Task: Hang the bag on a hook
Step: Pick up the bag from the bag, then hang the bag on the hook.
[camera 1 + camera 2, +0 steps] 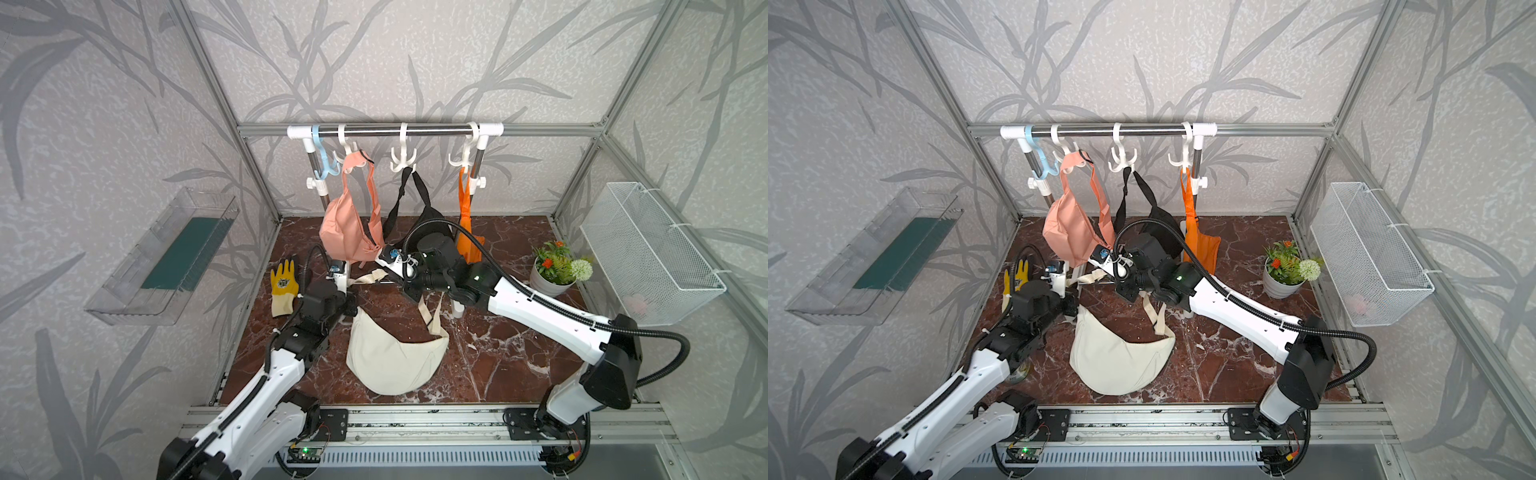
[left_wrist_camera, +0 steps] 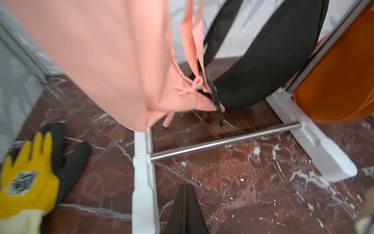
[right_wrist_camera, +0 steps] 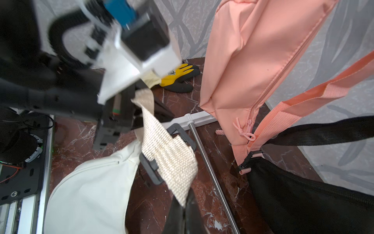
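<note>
**Cream bag (image 1: pixel 395 361) down on the marble, strap (image 3: pixel 170 154) pinched by the right hand (image 3: pixel 184 203)**

On the red marble surface (image 1: pixel 519 357), the bag lies in front of the rack (image 1: pixel 395 131), clear of its feet. The woven strap lifts off the bag toward the rack's lower bar. In the right wrist view the right hand is clamped on the strap's edge.

The left hand (image 2: pixel 185 188) has its fingers pressed together and points at the rack's base, just short of one foot. Whether any strap is caught between them cannot be told.

On the rack's rail a pink bag (image 1: pixel 347 232), a black bag (image 1: pixel 432 218) and an orange bag (image 1: pixel 465 216) each hang from white hooks (image 1: pixel 402 160). A blue hook (image 1: pixel 326 164) sits at the rail's end, beside the pink bag. A yellow glove (image 1: pixel 284 286) lies on the surface off that same end of the rack.
</note>
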Robot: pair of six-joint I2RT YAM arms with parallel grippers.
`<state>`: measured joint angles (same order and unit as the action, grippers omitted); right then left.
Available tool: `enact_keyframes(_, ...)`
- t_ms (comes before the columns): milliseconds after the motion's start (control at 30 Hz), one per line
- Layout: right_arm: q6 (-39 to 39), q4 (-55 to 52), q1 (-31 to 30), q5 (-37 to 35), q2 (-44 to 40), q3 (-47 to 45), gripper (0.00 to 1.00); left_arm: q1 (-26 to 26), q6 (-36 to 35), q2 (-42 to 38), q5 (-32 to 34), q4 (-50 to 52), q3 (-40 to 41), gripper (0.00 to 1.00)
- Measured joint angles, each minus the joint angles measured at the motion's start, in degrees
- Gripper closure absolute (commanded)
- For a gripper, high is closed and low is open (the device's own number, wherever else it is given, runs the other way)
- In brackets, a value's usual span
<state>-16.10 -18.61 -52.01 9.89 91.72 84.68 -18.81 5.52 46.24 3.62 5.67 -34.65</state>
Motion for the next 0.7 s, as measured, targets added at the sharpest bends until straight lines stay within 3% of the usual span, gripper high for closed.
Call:
enact_keyframes(133,-0.02,-0.04,-2.34,-1.27,0.55,5.07,1.0,2.89,-2.03,-4.57,0.07,7.85,-11.93,1.0)
enact_keyframes(267,1.18,0.44,-4.79,-0.87,1.92,12.66,1.0,5.99,-3.52,-2.34,-0.57,15.5,-25.57,1.0)
enact_keyframes(433,3.72,-0.72,-4.22,-1.27,6.64,24.28,1.0,10.73,-4.92,8.26,-2.25,23.06,-42.07,1.0)
enact_keyframes(700,5.57,-5.49,-3.93,-3.96,21.73,46.16,1.0,24.92,-4.5,29.0,-15.1,33.88,-63.52,1.0)
